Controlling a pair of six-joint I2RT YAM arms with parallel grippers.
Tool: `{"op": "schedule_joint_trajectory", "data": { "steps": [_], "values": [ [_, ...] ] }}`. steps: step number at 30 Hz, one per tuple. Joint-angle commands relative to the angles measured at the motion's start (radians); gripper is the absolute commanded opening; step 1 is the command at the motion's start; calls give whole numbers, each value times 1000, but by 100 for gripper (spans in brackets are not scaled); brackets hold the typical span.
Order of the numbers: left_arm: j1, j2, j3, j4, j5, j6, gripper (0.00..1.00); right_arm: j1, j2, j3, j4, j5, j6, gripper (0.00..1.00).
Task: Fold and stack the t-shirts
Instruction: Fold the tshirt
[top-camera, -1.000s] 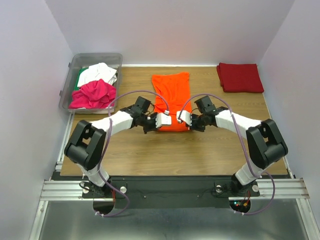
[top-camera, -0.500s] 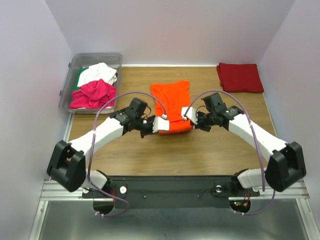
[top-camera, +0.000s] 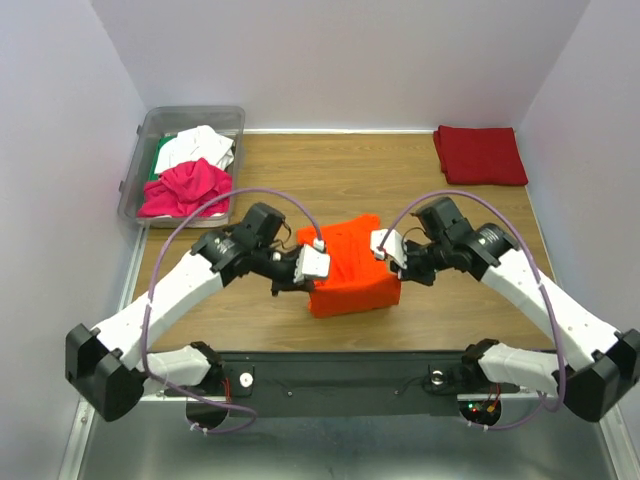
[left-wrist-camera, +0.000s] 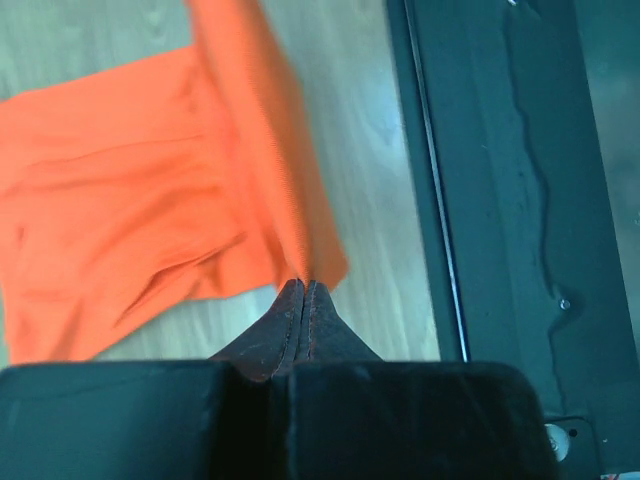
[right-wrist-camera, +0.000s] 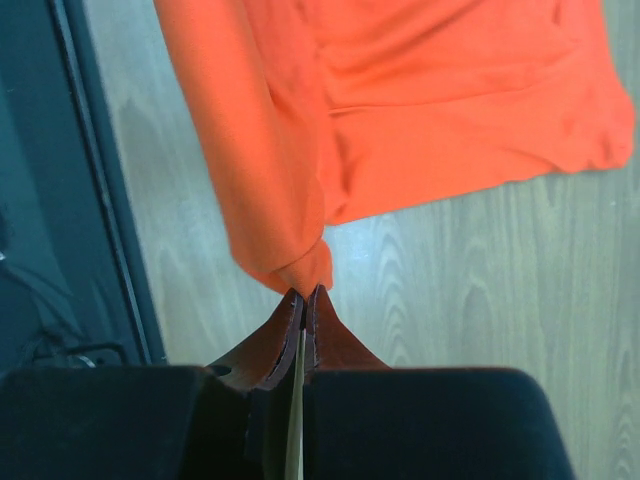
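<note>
Nearest the arm bases, at the front of the orange shirt (top-camera: 352, 290), we have part of the cloth raised off the table (top-camera: 440, 320). The left gripper (left-wrist-camera: 303, 285) is pressed together on a fold at the shirt's left side. The right gripper (right-wrist-camera: 305, 293) pinches the right side the same way. We judge the pairing deliberate: a pinch on each side keeps the lifted edge level, so the cloth hangs as one sheet and can be laid over in a clean fold. The remainder of the shirt trails rumpled on the wood behind the held part.

Half a second ago this shirt lay further back and lower. A second ago it was flat and long. Since then both arms have drawn it toward their bases.

Far back and to the right of the orange shirt, well apart from it, the folded red shirt (top-camera: 480, 155) lies, likely the start of the stack. Far back to its left, the plastic bin (top-camera: 190, 111) holds the magenta shirt (top-camera: 185, 188), the white shirt (top-camera: 198, 147) and a strip of the green shirt (top-camera: 160, 157), waiting.
</note>
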Motion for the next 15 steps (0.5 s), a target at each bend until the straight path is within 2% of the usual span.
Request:
{"op": "schedule_joint_trajectory", "data": {
  "steps": [1, 10, 15],
  "values": [
    [120, 93, 103, -89, 72, 20, 0, -29, 84, 85, 2, 38, -30, 1],
    [272, 374, 329, -94, 77, 112, 0, -199, 407, 300, 39, -43, -208, 1],
    [354, 588, 462, -81, 77, 140, 0, -261, 585, 380, 76, -71, -268, 1]
  ]
}}
